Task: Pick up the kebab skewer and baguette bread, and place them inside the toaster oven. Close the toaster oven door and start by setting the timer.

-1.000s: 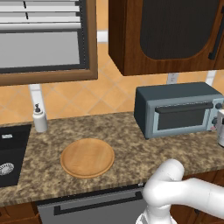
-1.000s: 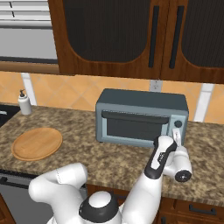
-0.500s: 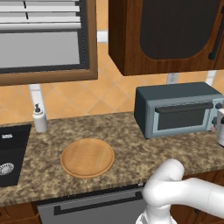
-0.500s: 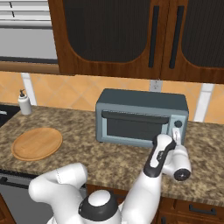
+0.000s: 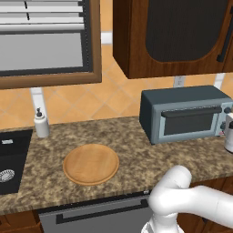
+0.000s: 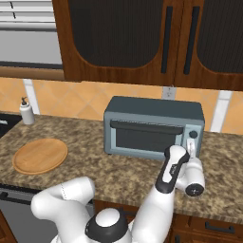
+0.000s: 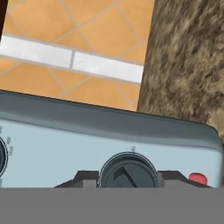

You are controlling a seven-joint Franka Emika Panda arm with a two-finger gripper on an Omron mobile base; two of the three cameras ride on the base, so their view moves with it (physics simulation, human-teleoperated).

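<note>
The toaster oven stands on the counter against the wall. The toaster oven door is shut, its bar handle up at the top. My gripper is at the control panel on the oven's right end. In the hand view a round dark timer knob sits between the two fingertips, and the gripper is shut on it. The kebab skewer and baguette bread are out of view.
A round wooden plate lies bare on the granite counter to the oven's left. A soap dispenser stands by the sink at far left. Dark wood cabinets hang above the oven. A small red light is beside the knob.
</note>
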